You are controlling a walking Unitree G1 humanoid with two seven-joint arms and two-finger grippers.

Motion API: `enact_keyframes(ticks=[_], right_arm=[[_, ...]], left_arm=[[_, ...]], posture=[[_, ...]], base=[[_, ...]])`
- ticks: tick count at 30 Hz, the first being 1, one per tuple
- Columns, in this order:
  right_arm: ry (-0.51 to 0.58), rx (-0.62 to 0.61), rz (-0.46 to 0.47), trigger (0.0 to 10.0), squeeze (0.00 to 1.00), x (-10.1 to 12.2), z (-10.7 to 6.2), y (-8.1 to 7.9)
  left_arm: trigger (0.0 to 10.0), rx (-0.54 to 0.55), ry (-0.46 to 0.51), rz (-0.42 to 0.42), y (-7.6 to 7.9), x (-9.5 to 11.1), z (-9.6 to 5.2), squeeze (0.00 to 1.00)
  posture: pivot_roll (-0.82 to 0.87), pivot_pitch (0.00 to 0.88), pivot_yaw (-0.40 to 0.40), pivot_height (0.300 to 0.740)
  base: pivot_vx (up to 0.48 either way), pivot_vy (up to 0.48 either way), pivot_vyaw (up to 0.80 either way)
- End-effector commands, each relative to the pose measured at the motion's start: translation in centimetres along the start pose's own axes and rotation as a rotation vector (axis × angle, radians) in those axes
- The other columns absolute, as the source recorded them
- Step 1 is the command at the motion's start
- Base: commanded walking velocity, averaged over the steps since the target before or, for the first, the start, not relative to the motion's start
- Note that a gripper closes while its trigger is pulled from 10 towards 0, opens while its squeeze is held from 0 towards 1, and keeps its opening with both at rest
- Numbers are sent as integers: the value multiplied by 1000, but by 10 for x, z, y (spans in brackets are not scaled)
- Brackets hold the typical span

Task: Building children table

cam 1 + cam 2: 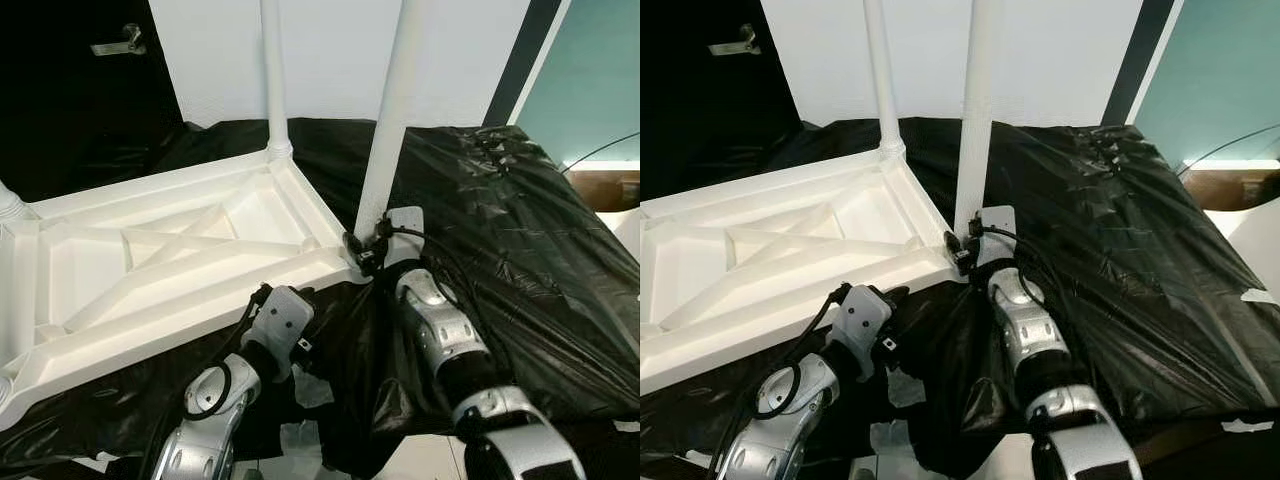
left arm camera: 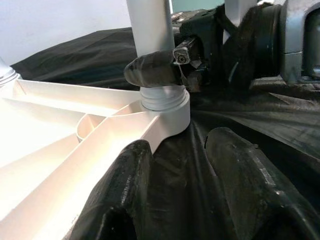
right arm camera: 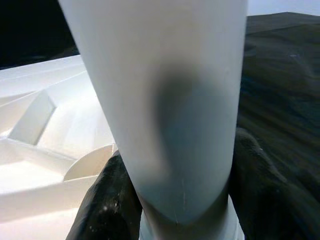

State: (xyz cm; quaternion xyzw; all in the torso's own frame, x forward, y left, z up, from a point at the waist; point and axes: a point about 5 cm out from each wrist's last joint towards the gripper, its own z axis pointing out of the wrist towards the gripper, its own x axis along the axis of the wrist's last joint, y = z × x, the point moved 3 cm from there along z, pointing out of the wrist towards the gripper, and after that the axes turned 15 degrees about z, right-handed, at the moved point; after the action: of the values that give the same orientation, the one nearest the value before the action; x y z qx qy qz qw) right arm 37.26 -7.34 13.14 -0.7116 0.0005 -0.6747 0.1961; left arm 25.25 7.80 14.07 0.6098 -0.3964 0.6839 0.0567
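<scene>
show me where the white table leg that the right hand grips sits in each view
Left eye view: the white plastic table leg rises right of centre from the upturned white tabletop's near corner.
Right eye view: centre.
Left wrist view: top centre, a black finger across it.
Right wrist view: centre, close up.
Shared landmark: the threaded corner socket.

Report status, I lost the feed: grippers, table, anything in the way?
Right gripper shut on white leg just above its corner socket. Left gripper open, beside the upturned tabletop. Black plastic sheet underneath; nothing blocking.
</scene>
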Motion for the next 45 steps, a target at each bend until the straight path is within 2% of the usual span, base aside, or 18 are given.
enact_keyframes(ticks=[1, 10, 11, 12, 13, 14, 15, 20, 24, 25, 26, 27, 30, 34, 37, 40, 45], right_arm=[[-72, -58, 24, 10000, 0, -19, -7, 11], [-75, -60, 25, 10000, 0, -14, -13, 6], [-63, -53, 30, 10000, 192, -11, -13, 8], [-63, -53, 30, 10000, 192, -11, -13, 8], [-57, -56, 34, 10000, 733, -8, -14, 8], [-56, -31, 34, 10000, 933, -6, -15, 8], [-50, 12, 34, 10000, 1000, -2, -16, 9], [-45, 88, 17, 10000, 1000, 4, -17, 12], [-70, 245, -32, 10000, 1000, 17, -22, 26], [-70, 245, -32, 10000, 1000, 17, -22, 26], [-78, 276, -44, 10000, 961, 18, -23, 27], [-95, 319, -58, 10000, 0, 20, -22, 30], [-116, 369, -71, 10000, 0, 25, -17, 36], [-120, 428, -107, 10000, 0, 32, -10, 36], [-153, 529, -131, 10000, 0, 34, -3, 28], [-175, 561, -135, 10000, 0, 33, 0, 24], [-259, 640, -195, 10000, 0, 23, 7, 14]], left_arm=[[10000, 49, -22, -11, -1, -2, 1, 0], [10000, 49, -26, -15, -2, -3, 1, 0], [10000, 47, -25, -16, -1, -3, 1, 0], [10000, 47, -25, -16, -1, -3, 1, 0], [10000, 45, -25, -16, -1, -3, 2, 0], [10000, 44, -24, -16, -1, -2, 2, 0], [10000, 43, -23, -16, -1, -2, 2, 0], [10000, 40, -22, -14, -1, -2, 2, 0], [10000, 42, -22, -12, -2, -2, 1, 0], [10000, 42, -22, -12, -2, -2, 1, 0], [10000, 44, -22, -12, -3, -2, 1, 0], [10000, 46, -22, -12, -3, -2, 1, 0], [10000, 51, -22, -14, -4, -2, 1, 0], [10000, 59, -23, -16, -6, -3, 1, 0], [10000, 64, -21, -14, -7, -2, 2, 0], [10000, 66, -20, -13, -8, -2, 3, 0], [10000, 71, -15, -5, -11, -1, 4, 0]], posture=[[165, 47, -62, 740], [146, 44, -72, 740], [144, 44, -71, 740], [144, 44, -71, 740], [144, 44, -71, 740], [142, 45, -69, 740], [140, 43, -67, 740], [139, 42, -68, 740], [140, 39, -70, 740], [140, 39, -70, 740], [140, 39, -70, 740], [139, 39, -70, 740], [142, 38, -73, 740], [142, 38, -69, 740], [148, 34, -68, 740], [152, 27, -65, 740], [158, 18, -58, 740]], base=[[0, 0, 0], [0, 0, 0], [0, 0, 0], [0, 0, 0], [0, 0, 0], [0, 0, 0], [0, 0, 0], [0, 0, 0], [0, 0, 0], [0, 0, 0], [0, 0, 0], [0, 0, 0], [0, 0, 0], [0, 0, 0], [0, 0, 0], [0, 0, 0], [0, 0, 0]])
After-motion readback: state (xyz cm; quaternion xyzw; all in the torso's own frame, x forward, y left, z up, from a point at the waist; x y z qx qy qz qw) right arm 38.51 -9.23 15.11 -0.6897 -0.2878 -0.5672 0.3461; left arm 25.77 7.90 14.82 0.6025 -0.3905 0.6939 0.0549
